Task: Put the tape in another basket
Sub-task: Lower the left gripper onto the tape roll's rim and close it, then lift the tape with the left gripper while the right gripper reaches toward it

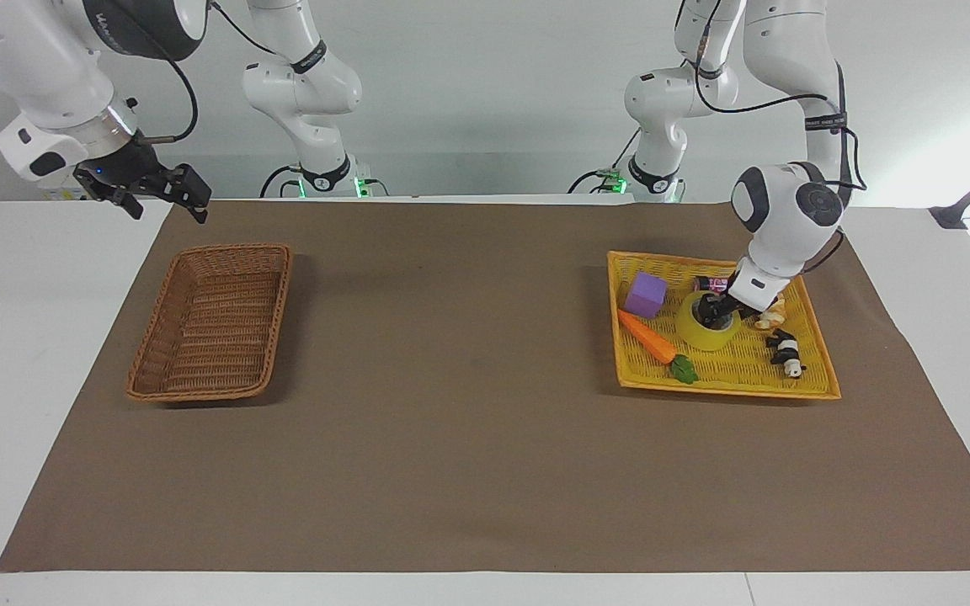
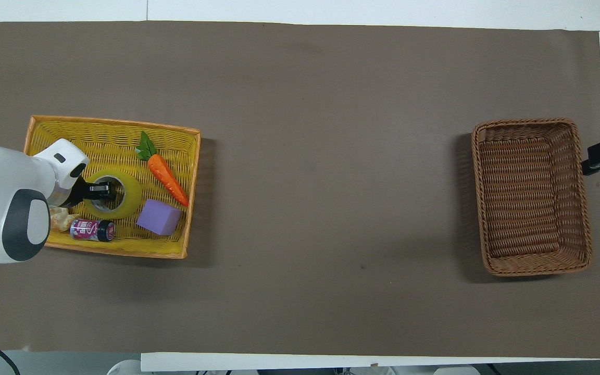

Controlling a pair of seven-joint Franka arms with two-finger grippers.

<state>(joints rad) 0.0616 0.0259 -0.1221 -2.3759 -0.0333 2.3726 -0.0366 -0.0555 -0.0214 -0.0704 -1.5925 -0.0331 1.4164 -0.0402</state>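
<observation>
One camera sits high across the table (image 1: 485, 589), looking back at both arm bases along the top edge. It stands well off, taking in the whole mat (image 1: 485, 454) but its bottom right corner. The other hangs high over the robots' own end, looking steeply down and forward, with the mat (image 2: 300, 78) filling its width. Both views share the mat, the basket (image 1: 167, 296) (image 2: 581, 198) and the yellow basket (image 1: 822, 353) (image 2: 112, 124), turned half a turn between them.
</observation>
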